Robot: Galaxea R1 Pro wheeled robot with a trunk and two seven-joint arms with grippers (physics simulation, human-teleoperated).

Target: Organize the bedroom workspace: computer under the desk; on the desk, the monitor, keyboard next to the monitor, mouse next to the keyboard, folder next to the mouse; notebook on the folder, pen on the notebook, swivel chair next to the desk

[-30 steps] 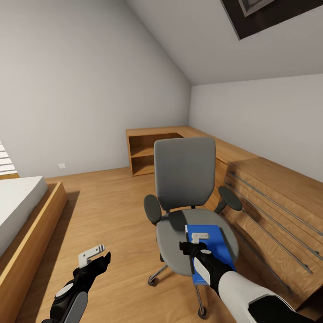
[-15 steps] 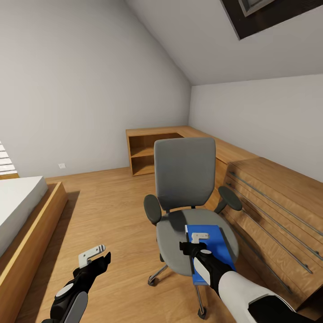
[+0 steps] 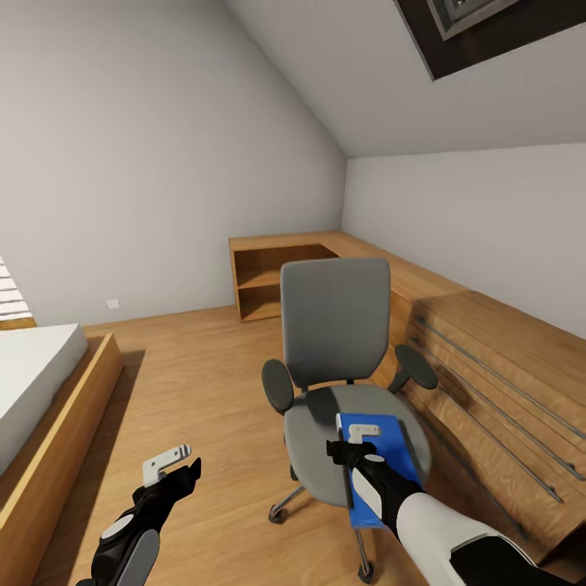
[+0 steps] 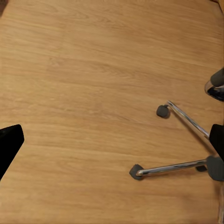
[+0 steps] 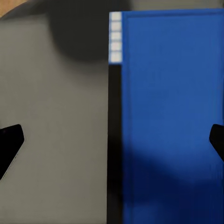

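Blue folder [image 3: 381, 464] flat on swivel chair [image 3: 342, 382] seat, unlifted; right gripper [image 3: 358, 443] poised directly above its left edge, jaws spread wide, apparently not touching; left gripper [image 3: 167, 464] open and idle; view raised slightly since earlier, scene otherwise unchanged.

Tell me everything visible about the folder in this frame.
The folder is a bright blue, flat rectangle with a pale strip along one edge. It lies flat on the grey seat of the chair, on the side nearer the wooden drawers, its near end overhanging the seat's front. The right gripper hovers over it, open; contact cannot be told.
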